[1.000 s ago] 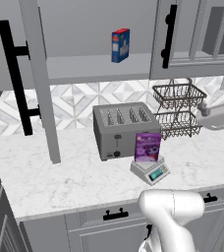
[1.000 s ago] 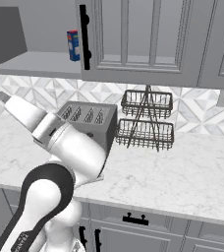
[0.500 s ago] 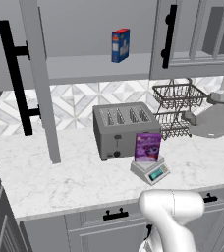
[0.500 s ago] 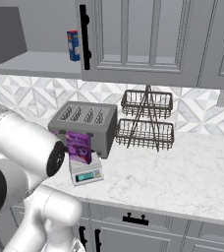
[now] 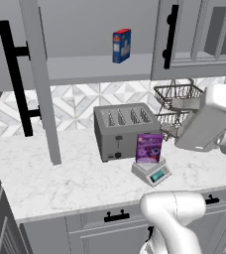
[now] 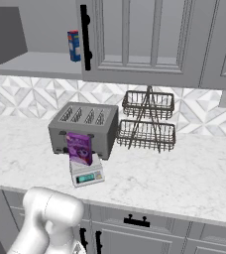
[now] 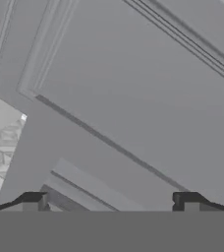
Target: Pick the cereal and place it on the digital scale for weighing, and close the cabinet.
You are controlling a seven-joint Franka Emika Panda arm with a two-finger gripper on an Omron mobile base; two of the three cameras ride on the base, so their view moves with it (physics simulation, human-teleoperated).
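The purple cereal [image 5: 148,148] [image 6: 80,148] stands upright on the small digital scale [image 5: 152,172] [image 6: 86,173], just in front of the toaster. The cabinet stands open: its left door [image 5: 35,74] swings out toward me, with the long black handle [image 5: 16,74] on it. In the hand view my gripper [image 7: 110,202] is open with nothing between its fingertips [image 7: 33,199]. It faces a grey panelled cabinet door [image 7: 133,88] at close range. My white arm [image 5: 209,124] hangs at the right, apart from the cereal.
A grey four-slot toaster [image 5: 121,130] [image 6: 83,126] sits behind the scale. A two-tier wire basket rack [image 5: 177,99] [image 6: 147,124] stands to its right. A blue box with a red top [image 5: 121,45] [image 6: 74,45] rests on the open cabinet's shelf. Drawers run below the counter edge.
My arm has swung to the left edge of the right base view, leaving the middle and uncovering the cereal on the scale. The cereal and scale have not moved.
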